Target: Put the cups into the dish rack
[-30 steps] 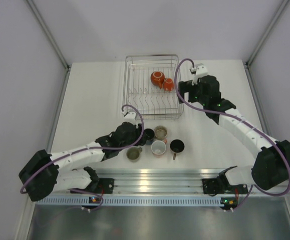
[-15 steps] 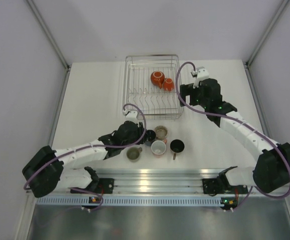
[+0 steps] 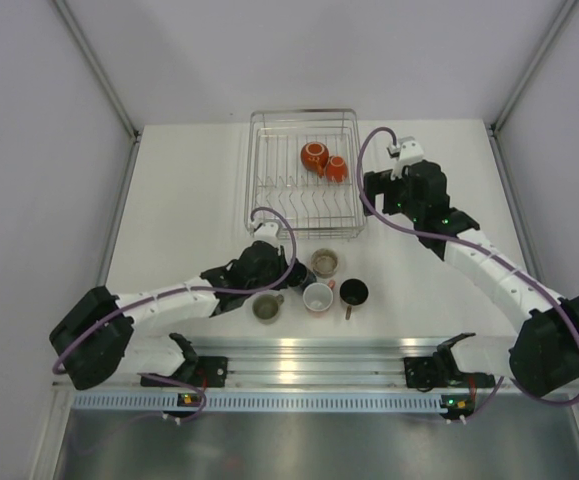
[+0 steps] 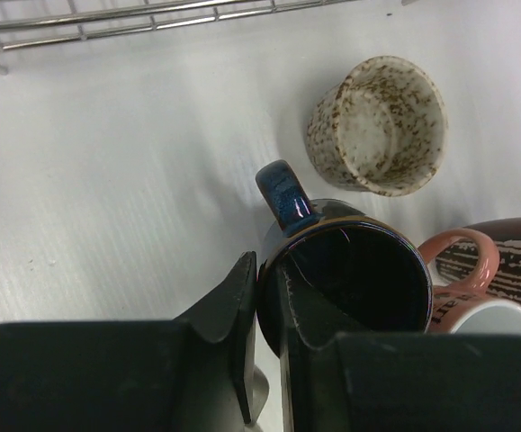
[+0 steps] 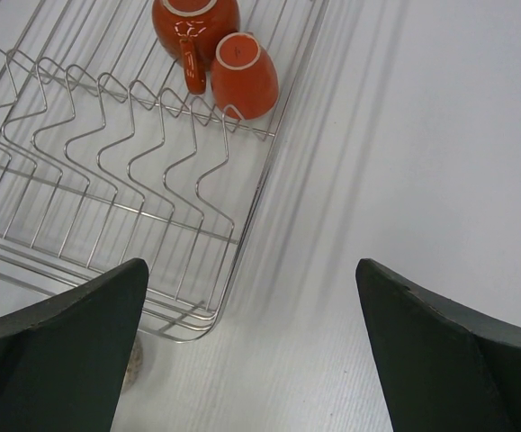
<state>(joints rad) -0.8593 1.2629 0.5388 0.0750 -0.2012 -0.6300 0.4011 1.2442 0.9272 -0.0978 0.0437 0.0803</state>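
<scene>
Table [image 3: 189, 200]: white, carried everything. Rack [image 3: 304, 113] sat far middle, prong rows mostly free. Two orange cups [image 3: 314, 155] were already loaded in its far half, just right of centre, touching each other, bottoms up against the prongs, presumably to drain.

Right gripper [image 5: 251, 270] hovered over bare table just right of the rack's near right corner. Its jaws were wide apart with nothing between them. It was likely parked there to keep out of the left arm's way.

Left gripper [image 4: 265, 279] was down in the five-cup cluster near of the rack. Its fingers were pinched on the near rim of the blue cup [image 4: 354, 270], one apparently inside and one outside. A rim pinch made sense: the cup stood upright, mouth up, handle towards the rack, neighbours too close for a side grab.

Speckled cup [image 4: 377, 126] stood just beyond it, to the right. Pink cup [image 4: 489, 319] was hard against its right side; contact couldn't be confirmed. Olive cup [image 3: 266, 307] and black cup [image 3: 353, 292] flanked the cluster, nearer the bases.

Judged step: lift the blue cup clear. Risk: dragging the pink one.
</scene>
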